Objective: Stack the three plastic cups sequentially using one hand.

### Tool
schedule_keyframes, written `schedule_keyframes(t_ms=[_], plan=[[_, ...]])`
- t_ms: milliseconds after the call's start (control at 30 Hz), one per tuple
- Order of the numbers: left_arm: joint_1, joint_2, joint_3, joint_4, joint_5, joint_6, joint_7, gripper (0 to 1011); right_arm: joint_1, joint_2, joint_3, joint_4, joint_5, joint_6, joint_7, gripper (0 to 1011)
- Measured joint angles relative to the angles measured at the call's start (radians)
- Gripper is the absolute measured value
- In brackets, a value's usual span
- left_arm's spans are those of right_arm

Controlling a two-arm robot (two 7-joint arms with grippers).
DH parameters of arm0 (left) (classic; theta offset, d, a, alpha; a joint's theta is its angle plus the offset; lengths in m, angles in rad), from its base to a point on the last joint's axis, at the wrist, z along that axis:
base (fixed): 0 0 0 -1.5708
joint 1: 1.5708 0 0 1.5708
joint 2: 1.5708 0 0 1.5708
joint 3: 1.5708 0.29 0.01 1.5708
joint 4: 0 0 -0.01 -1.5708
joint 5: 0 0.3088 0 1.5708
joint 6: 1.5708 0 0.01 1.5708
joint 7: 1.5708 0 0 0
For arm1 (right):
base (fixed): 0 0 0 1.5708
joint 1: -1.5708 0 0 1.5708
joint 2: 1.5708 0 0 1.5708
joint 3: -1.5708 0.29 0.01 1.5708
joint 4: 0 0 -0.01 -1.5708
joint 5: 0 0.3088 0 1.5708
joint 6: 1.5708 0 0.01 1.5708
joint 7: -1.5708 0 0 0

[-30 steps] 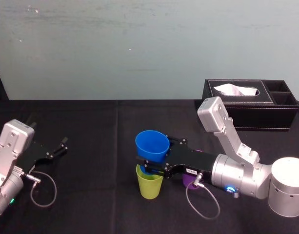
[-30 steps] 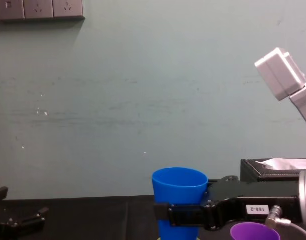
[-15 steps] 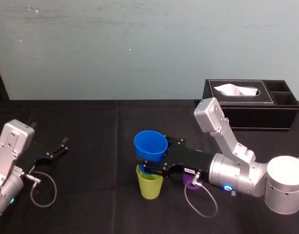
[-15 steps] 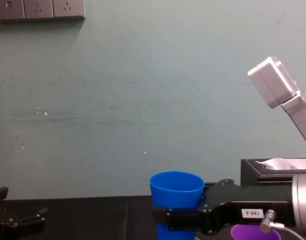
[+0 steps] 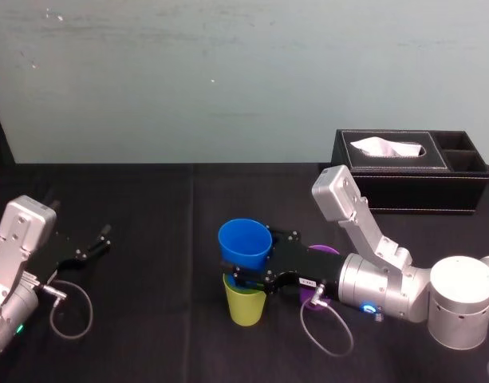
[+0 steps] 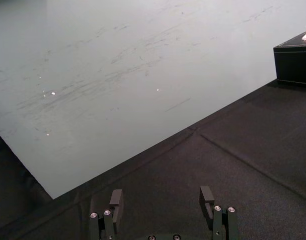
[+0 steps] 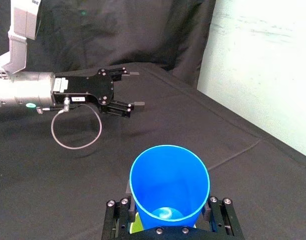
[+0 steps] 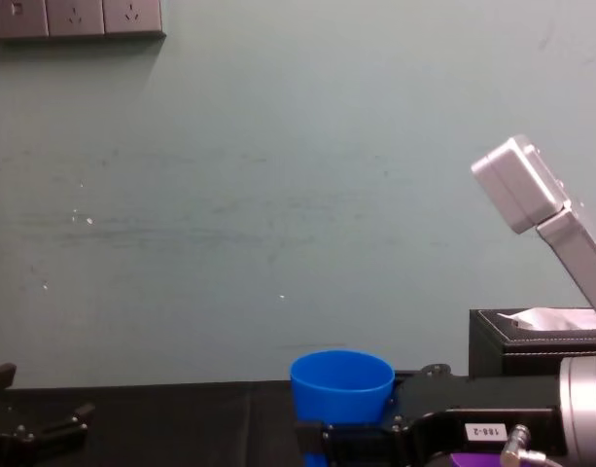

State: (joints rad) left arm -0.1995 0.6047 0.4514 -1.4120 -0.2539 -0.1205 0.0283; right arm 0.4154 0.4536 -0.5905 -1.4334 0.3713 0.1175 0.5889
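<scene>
While gripping the blue cup point(image 5: 245, 242) low on its wall in the clenched right hand point(image 5: 242, 275), hovering directly over the yellow-green cup point(image 5: 244, 302) on the bench point(image 5: 148, 319), blue base already inside it, below the green rim. Looks like the first nesting of the stack, roughly a third of the job. Purple cup point(image 5: 311, 294) tucked under the hand's wrist end, upright, next in line. Left hand point(image 5: 96, 242) parked far off to the other side, spread wide, holding nothing. Now the risks! Could catch the blue wall on the green rim if off-centre, tipping that light tumbler over. Could also jam the hand itself against the rim, being clamped so low, and stop the blue cup short of seating. Letting go too high? Might bounce out or settle crooked. Pressing too hard? Might wedge the pair tight. And mind the purple cup: so close beneath the wrist, easily nudged or knocked flat on the way out. Tissue box point(image 5: 412, 171) well behind the hand, out of harm's way.
</scene>
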Motion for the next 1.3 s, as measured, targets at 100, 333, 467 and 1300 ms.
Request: schedule_keyframes(t_ms=[100,333,467,1300], plan=[[0.000,0.000,0.000,0.000,0.000,0.000,0.000,1000,0.001,-0.003,-0.003,0.009,-0.003,-0.003,0.001,723],[0.000,0.000,0.000,0.000,0.000,0.000,0.000,1000,0.001,-0.011,-0.006,0.021,-0.010,-0.003,0.000,723],[0.000,0.000,0.000,0.000,0.000,0.000,0.000,1000,0.001,-0.012,-0.006,0.022,-0.010,-0.003,-0.002,723],[0.000,0.000,0.000,0.000,0.000,0.000,0.000,1000,0.000,-0.010,-0.005,0.019,-0.008,-0.003,-0.003,1004]])
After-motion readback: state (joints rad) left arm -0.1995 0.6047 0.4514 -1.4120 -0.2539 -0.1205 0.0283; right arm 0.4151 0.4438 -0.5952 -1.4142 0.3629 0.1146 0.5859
